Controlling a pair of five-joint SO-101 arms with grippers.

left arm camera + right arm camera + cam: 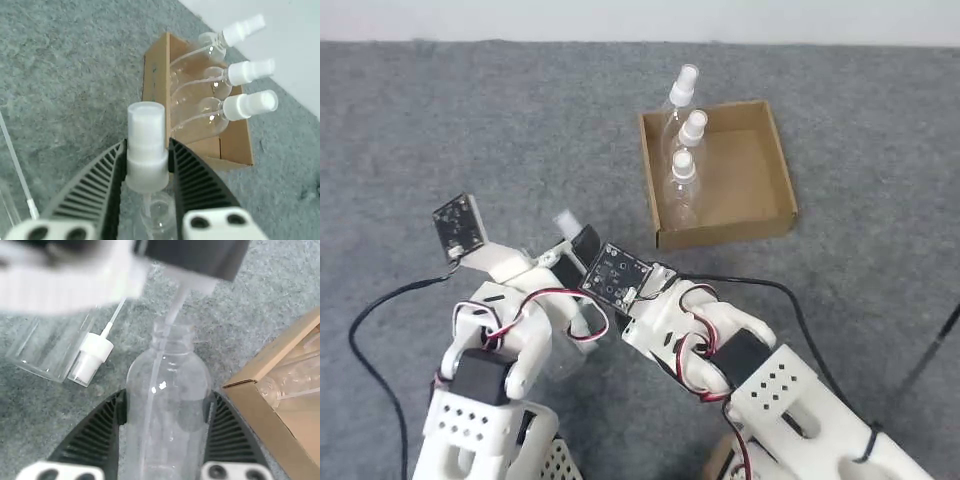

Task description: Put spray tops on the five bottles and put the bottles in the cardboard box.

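the left gripper (147, 144) squeezes a spray top (146, 120). the right gripper (166, 397) hugs a bottle (167, 440). the top should go straight down, then twist gently.

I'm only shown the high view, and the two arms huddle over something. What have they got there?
Observer: The right gripper is shut on a clear bottle with no top on it.
Operator: And the other arm?
Observer: The left gripper pinches a white spray top above it. Its tube already dips into the bottle.
Operator: Any tops left over?
Observer: A spare spray top lies on the carpet beside them.
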